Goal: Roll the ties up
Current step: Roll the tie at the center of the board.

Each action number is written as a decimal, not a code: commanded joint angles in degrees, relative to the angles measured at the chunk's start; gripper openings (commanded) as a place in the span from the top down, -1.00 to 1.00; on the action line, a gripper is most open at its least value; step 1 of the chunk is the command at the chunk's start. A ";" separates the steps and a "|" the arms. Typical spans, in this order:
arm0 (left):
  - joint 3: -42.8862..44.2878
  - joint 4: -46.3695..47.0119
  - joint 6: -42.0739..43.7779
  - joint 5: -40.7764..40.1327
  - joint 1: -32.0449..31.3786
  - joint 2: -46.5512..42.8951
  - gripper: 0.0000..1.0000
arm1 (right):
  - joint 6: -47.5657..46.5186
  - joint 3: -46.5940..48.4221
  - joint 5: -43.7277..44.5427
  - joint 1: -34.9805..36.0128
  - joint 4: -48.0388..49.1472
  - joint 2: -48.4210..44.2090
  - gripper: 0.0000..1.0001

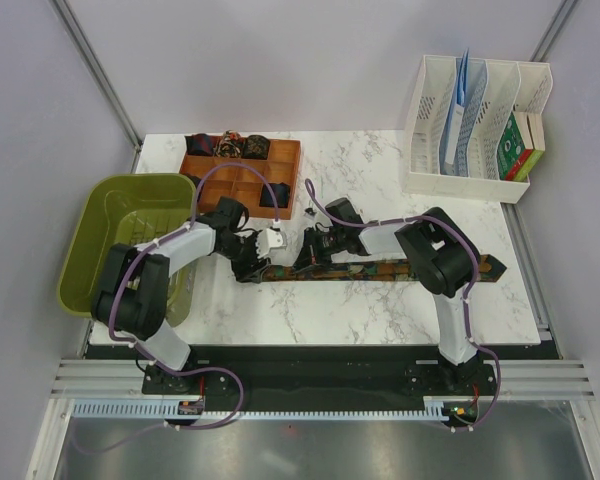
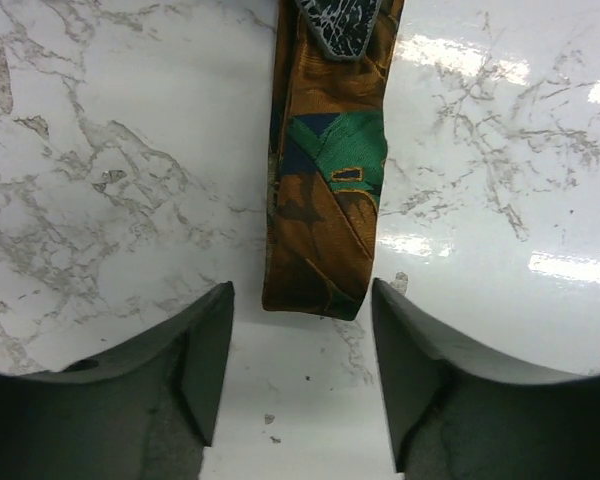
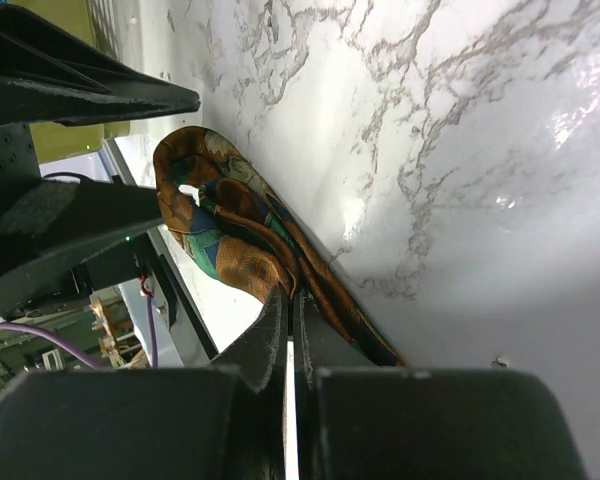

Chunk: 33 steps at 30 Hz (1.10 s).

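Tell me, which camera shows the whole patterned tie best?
The top external view: there the tie lies stretched lengthwise across the marble table. The left wrist view shows only its orange-green end; the right wrist view shows only a folded bit.

No text, label, brand or number can be read anywhere.

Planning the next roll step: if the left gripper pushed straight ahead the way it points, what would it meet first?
The tie: its orange-green end lies on the table just ahead of the left gripper, between its open fingers. Depth is hard to judge.
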 commanded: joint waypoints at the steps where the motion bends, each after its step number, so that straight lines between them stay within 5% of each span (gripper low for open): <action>1: 0.69 1.47 3.92 -0.66 -0.04 -1.12 -0.15 | -2.87 1.38 2.94 -0.16 -2.81 1.08 1.00; 9: 4.98 -2.14 3.14 5.04 -3.20 -1.91 0.18 | -2.08 2.53 2.59 -0.25 -2.81 1.70 1.00; 24: 9.30 1.72 -4.86 2.86 -11.64 8.19 0.27 | 1.52 1.65 -0.40 -1.30 0.36 0.82 0.97; 29: 8.34 1.73 -5.47 0.14 -11.91 9.86 0.32 | 2.84 1.04 -2.16 -2.53 0.62 -1.19 0.79; 33: 8.24 1.64 -6.18 -1.45 -11.91 11.35 0.35 | 3.29 0.68 -4.09 -3.50 -0.86 -3.57 0.43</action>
